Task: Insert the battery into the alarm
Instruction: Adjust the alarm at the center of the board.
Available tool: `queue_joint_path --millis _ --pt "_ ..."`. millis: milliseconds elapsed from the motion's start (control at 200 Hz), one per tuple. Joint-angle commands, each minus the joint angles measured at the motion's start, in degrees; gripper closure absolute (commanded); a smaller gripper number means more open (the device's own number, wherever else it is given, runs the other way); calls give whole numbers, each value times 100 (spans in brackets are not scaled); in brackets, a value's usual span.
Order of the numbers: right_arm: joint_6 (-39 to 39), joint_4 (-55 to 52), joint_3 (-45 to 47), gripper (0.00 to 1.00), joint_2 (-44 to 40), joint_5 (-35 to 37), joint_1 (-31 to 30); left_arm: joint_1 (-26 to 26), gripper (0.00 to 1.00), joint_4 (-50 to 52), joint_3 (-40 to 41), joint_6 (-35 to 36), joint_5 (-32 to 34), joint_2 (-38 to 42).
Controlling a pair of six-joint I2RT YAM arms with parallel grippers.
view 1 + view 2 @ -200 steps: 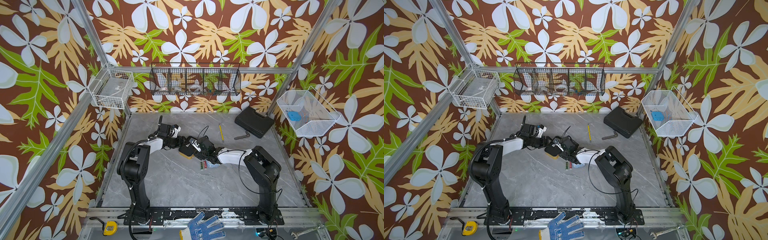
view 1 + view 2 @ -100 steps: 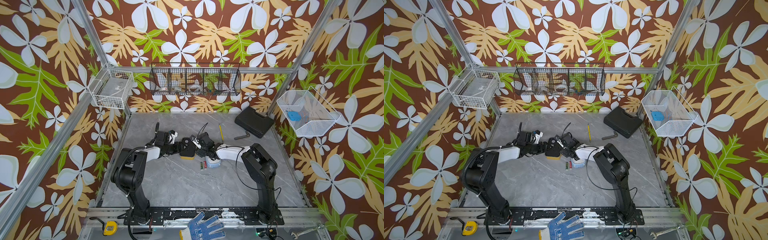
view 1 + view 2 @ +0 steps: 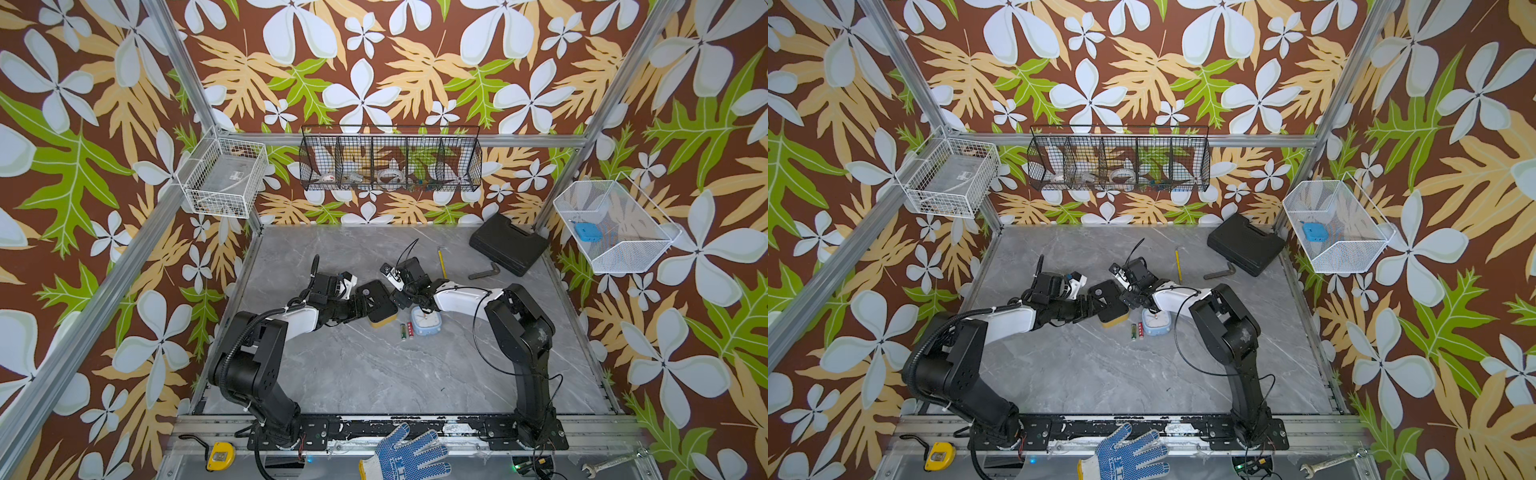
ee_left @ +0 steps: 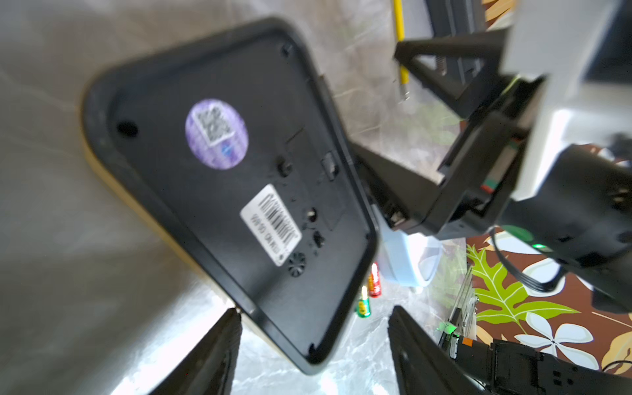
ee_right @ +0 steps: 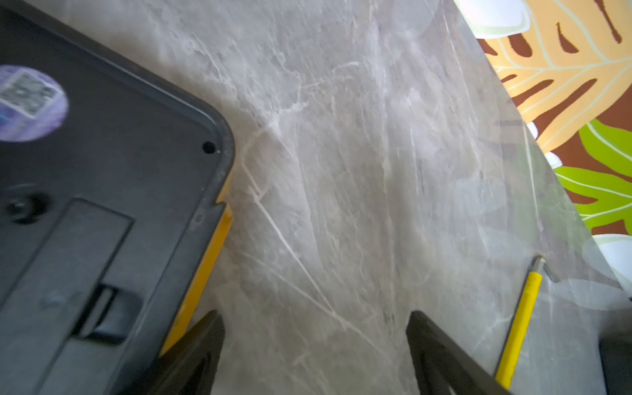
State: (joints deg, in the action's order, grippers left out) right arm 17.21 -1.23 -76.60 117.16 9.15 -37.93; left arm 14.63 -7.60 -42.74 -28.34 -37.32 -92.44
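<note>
While the alarm (image 3: 376, 300) lies back-up on the worktop (image 3: 374, 374), the right fingers (image 5: 441, 349), spread wide, sit nearest its battery-cover latch (image 5: 106, 318); the left fingers (image 4: 219, 352), also apart, straddle a corner.

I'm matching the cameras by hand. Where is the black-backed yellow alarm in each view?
Both top views: the black-backed yellow alarm lies near the picture's middle.
Left wrist: it fills most of the picture, black back showing.
Right wrist: only one corner shows, cut by the frame's edge.
Shared landmark: the yellow tool, seen in all four.
</note>
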Motion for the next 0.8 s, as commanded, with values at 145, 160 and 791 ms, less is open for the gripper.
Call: queue_joint_path --millis 145,160,791 --pt "-564 -852 -142 17 -361 -327 308 -40 30 345 -297 -128 913 398" --pt "-638 -926 -172 18 -390 -413 330 -47 30 366 -315 -149 998 413" --pt "-2746 -1885 -1370 40 72 -3052 76 -128 34 621 -896 -720 1592 -65"
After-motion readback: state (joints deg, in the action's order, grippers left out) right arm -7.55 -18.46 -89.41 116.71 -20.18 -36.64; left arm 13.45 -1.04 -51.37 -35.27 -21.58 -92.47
